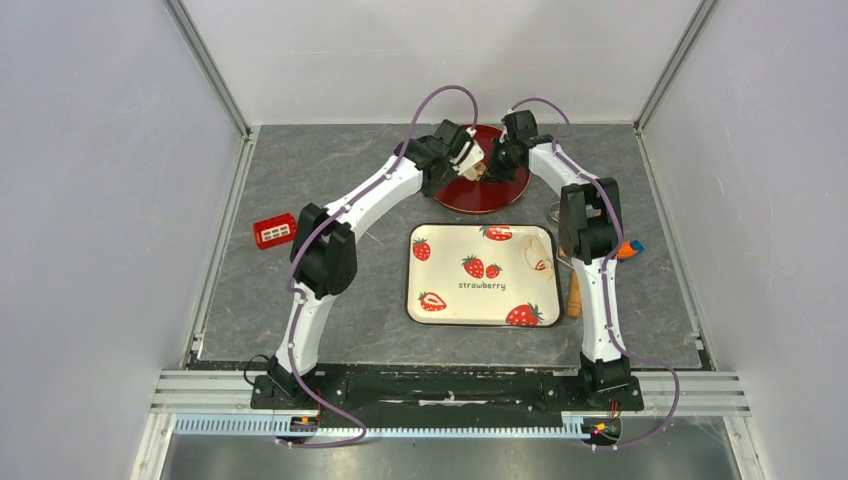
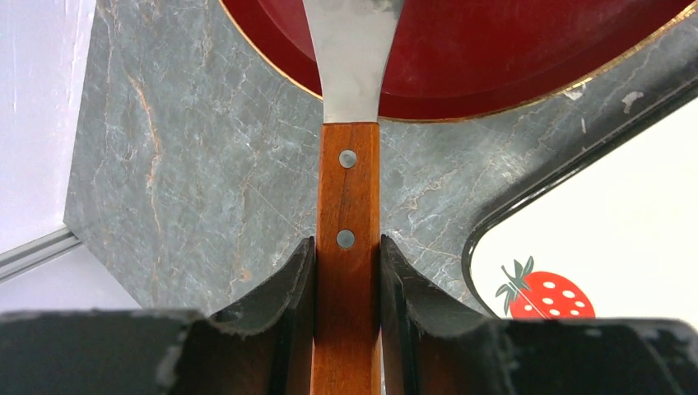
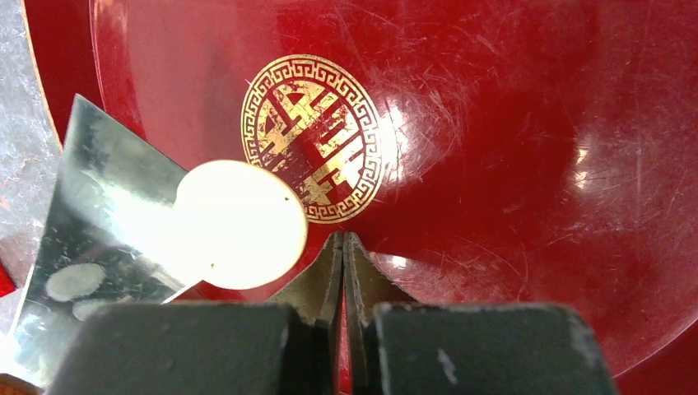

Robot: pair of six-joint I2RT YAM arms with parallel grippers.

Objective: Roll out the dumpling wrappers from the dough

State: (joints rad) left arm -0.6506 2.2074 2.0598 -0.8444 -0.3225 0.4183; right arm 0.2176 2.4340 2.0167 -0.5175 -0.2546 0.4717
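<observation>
On the table (image 1: 290, 170), the strawberry tray (image 1: 470, 305) lies nearest, in the middle, with a red box (image 1: 274, 231) to its left. Farther back, the left end effector (image 2: 348, 247) is clenched on the wooden handle of a spatula (image 2: 350, 197), whose steel blade reaches over the rim of the red plate (image 3: 510, 164). A wrapper (image 3: 239, 224) rests on the blade's tip, partly overhanging the plate beside the gold emblem (image 3: 313, 136). The right end effector (image 3: 343, 239) is clenched on nothing, just right of the wrapper.
</observation>
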